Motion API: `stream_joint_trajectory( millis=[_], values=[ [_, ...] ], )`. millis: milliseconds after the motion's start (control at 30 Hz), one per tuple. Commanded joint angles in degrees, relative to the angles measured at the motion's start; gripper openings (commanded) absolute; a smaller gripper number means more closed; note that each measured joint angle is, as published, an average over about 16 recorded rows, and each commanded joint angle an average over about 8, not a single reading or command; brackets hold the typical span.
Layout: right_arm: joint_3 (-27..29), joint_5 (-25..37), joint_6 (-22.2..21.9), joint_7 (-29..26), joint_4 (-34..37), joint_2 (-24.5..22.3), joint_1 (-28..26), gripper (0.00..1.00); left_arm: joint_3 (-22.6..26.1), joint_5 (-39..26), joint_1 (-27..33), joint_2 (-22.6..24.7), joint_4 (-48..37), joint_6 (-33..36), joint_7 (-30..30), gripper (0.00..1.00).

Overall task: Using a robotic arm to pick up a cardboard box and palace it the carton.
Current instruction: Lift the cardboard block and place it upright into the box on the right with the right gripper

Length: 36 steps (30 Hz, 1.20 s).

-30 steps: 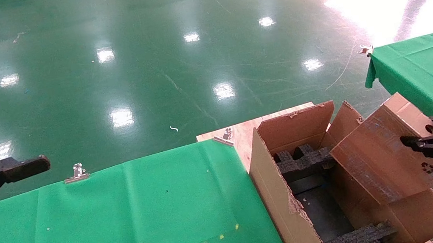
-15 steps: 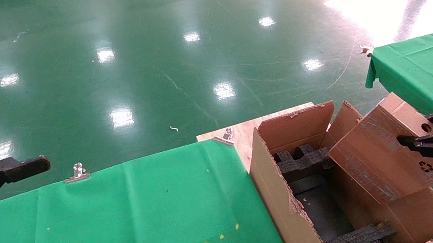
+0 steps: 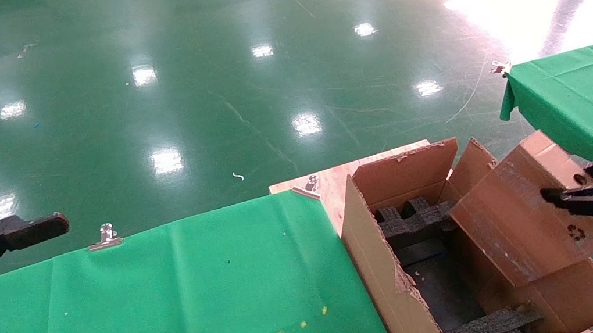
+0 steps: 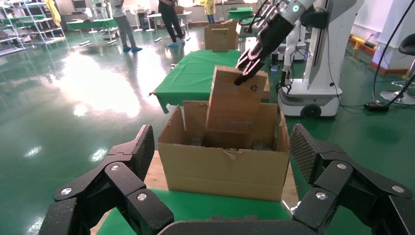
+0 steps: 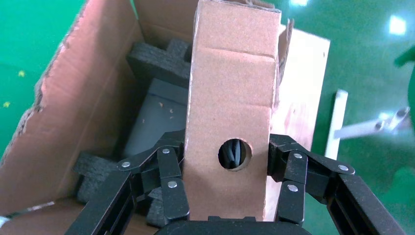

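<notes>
My right gripper (image 3: 576,189) is shut on the small cardboard box (image 3: 521,215) and holds it tilted above the right side of the open carton (image 3: 383,271). The right wrist view shows the fingers (image 5: 169,181) clamping both sides of the box (image 5: 230,98), beside its round hole (image 5: 235,154). Below it the carton (image 5: 83,98) shows black foam inserts (image 5: 156,61). The foam (image 3: 416,219) also shows in the head view. In the left wrist view the white arm (image 4: 274,29) holds the box (image 4: 235,103) over the carton (image 4: 225,166). My left gripper (image 3: 65,289) is open and parked at far left.
A green-clothed table (image 3: 176,302) lies left of the carton, with a metal clip (image 3: 106,236) on its far edge. A wooden board (image 3: 328,182) lies under the carton. A second green table (image 3: 584,88) stands to the right. Glossy green floor lies beyond.
My right gripper has barely moved the box, still over the carton. The left arm has not moved.
</notes>
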State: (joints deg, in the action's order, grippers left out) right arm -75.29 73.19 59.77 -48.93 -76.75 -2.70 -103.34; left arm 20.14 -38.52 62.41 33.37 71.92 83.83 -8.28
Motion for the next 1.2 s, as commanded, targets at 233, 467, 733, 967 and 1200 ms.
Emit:
stream_joint_trajectory(
  millis=[233, 467, 733, 967, 1200],
  values=[
    [-1.52, 5.2, -2.61, -9.95, -0.65, 2.07, 1.63, 0.0, 0.0, 0.0, 0.0, 0.0, 0.0, 0.0, 0.0, 1.0],
    [-2.6, 11.48, -4.88, -18.08, -0.93, 4.75, 2.66, 0.0, 0.01, 0.0, 0.0, 0.0, 0.0, 0.0, 0.0, 1.0],
    [-3.53, 15.77, -4.02, -22.89, -1.2, 8.43, 3.27, 0.0, 0.01, 0.01, 0.0, 0.0, 0.0, 0.0, 0.01, 1.0],
    [-3.8, 15.32, -0.87, -24.5, -1.07, 11.08, 3.17, 0.0, 0.01, 0.01, 0.0, 0.0, 0.0, 0.0, 0.01, 1.0],
    [-4.21, 17.18, -0.84, -27.0, -0.93, 13.08, 3.34, 0.0, 0.02, 0.01, 0.01, -0.01, 0.0, 0.0, 0.01, 1.0]
  ],
)
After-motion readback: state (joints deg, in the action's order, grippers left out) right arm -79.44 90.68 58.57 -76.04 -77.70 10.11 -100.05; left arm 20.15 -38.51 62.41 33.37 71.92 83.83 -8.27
